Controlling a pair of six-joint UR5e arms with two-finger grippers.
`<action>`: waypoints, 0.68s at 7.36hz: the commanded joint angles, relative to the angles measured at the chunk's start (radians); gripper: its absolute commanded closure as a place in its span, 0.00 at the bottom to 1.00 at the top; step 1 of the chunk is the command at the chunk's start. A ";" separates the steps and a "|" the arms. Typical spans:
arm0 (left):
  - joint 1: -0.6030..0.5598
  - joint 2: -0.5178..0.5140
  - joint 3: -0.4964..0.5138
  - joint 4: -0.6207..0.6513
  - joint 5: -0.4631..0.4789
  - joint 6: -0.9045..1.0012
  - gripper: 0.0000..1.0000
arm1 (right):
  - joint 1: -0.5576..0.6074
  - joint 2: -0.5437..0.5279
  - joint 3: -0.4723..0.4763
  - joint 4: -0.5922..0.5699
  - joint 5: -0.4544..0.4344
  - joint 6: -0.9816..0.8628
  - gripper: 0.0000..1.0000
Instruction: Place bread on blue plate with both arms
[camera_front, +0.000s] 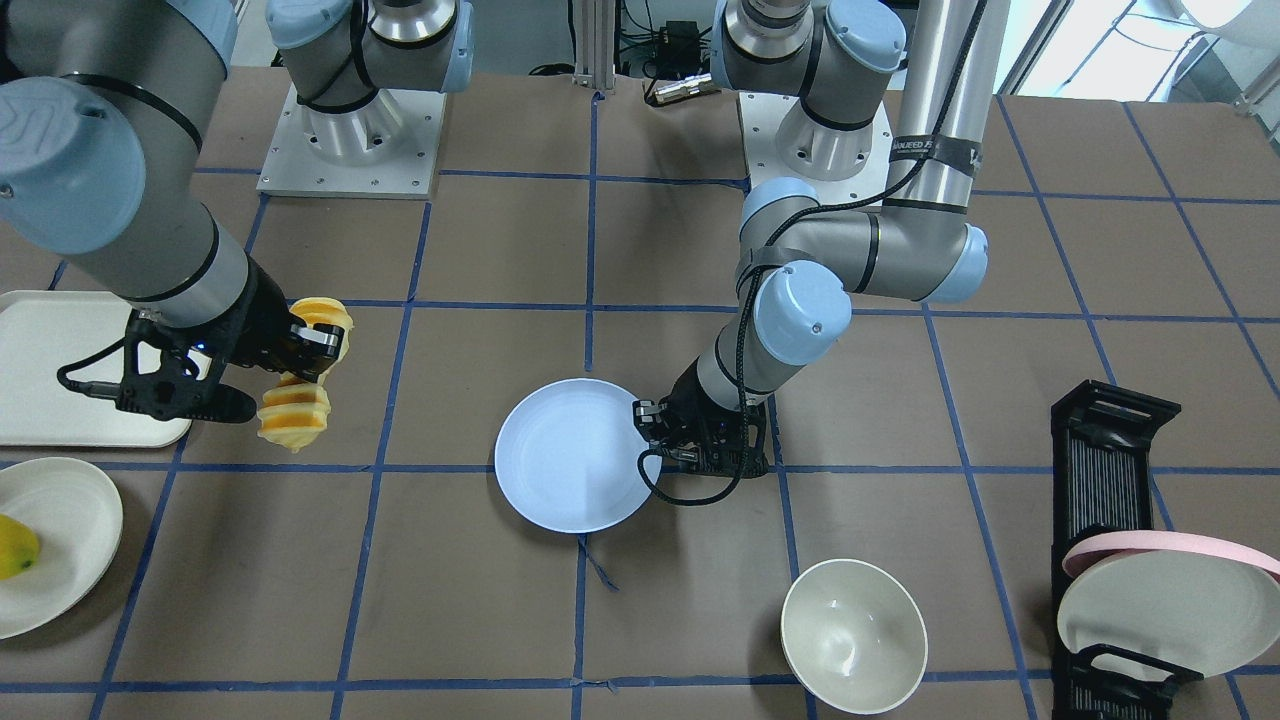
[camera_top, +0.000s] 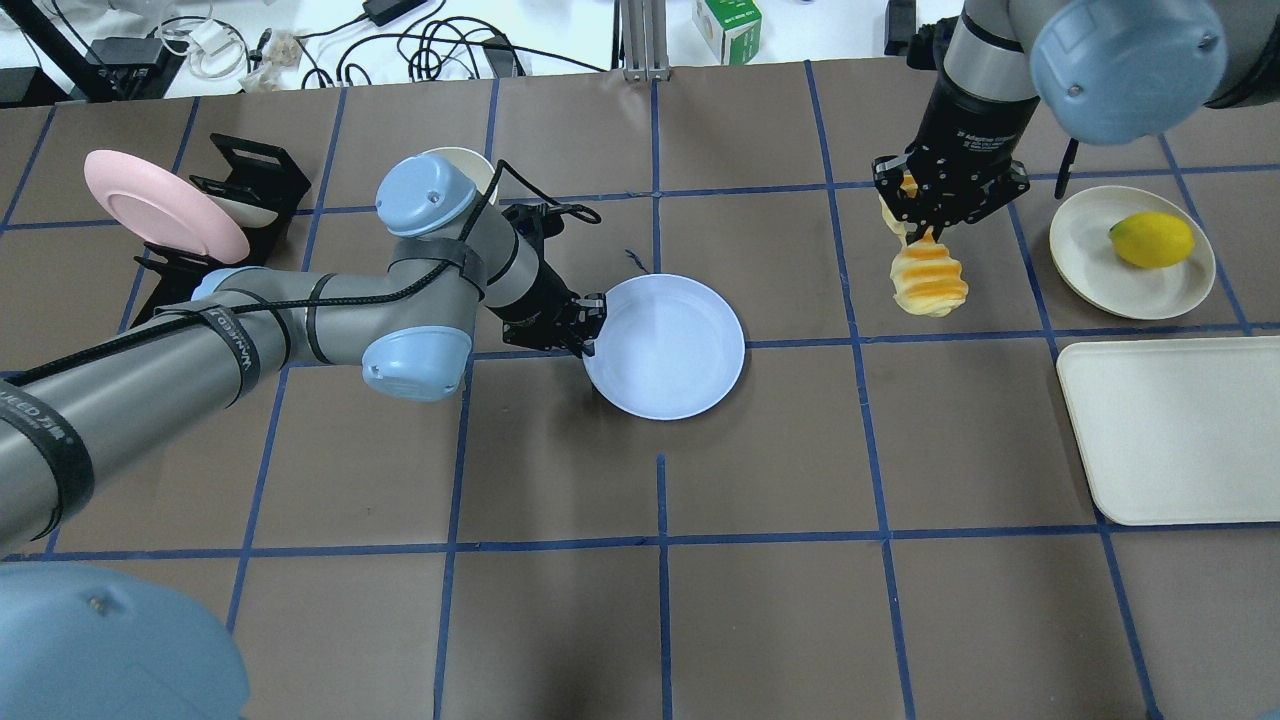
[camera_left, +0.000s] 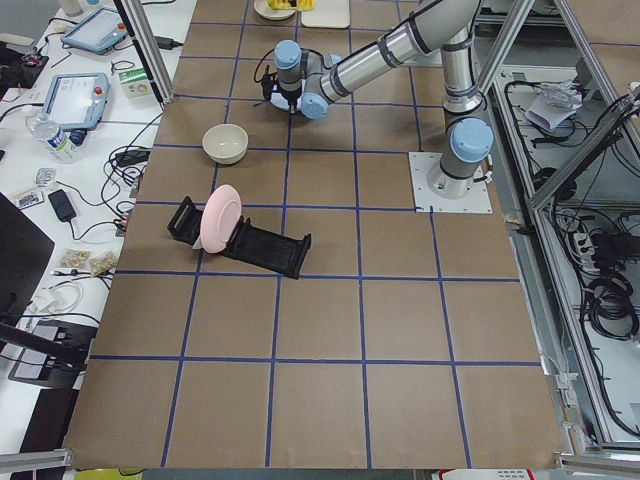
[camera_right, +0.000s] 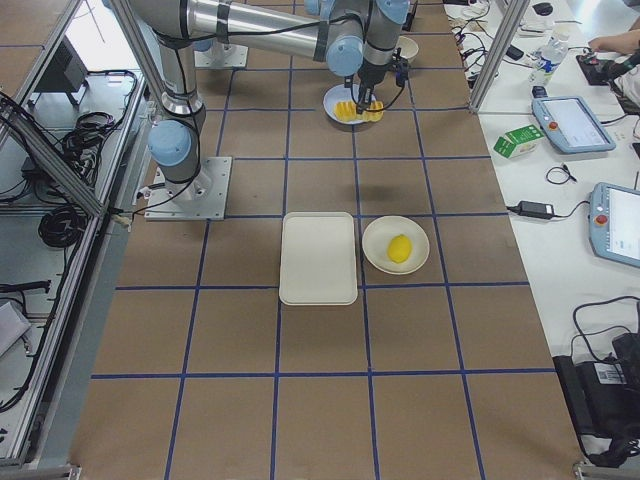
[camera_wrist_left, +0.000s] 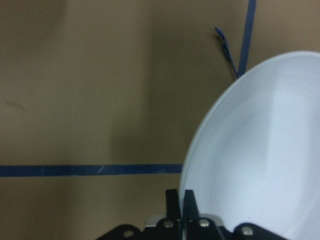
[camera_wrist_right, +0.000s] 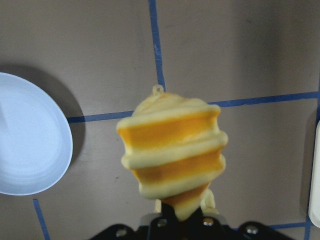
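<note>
Right hand (camera_top: 918, 222) clamped on the bread (camera_top: 930, 280), most of it dangling: a fast swing could shake it loose. Left hand (camera_top: 588, 326) pinches the plate (camera_top: 670, 350) rim; could tip it.

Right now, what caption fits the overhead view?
Right tool holds the bread aloft; left tool grips the blue plate's rim.
</note>
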 joint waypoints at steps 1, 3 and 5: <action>0.010 0.033 0.024 0.013 0.019 0.012 0.00 | 0.019 0.048 0.005 -0.053 0.055 0.017 0.98; 0.027 0.116 0.160 -0.287 0.186 0.046 0.00 | 0.103 0.120 0.010 -0.195 0.061 0.064 0.98; 0.021 0.187 0.327 -0.531 0.315 0.105 0.00 | 0.214 0.189 0.010 -0.334 0.075 0.153 0.98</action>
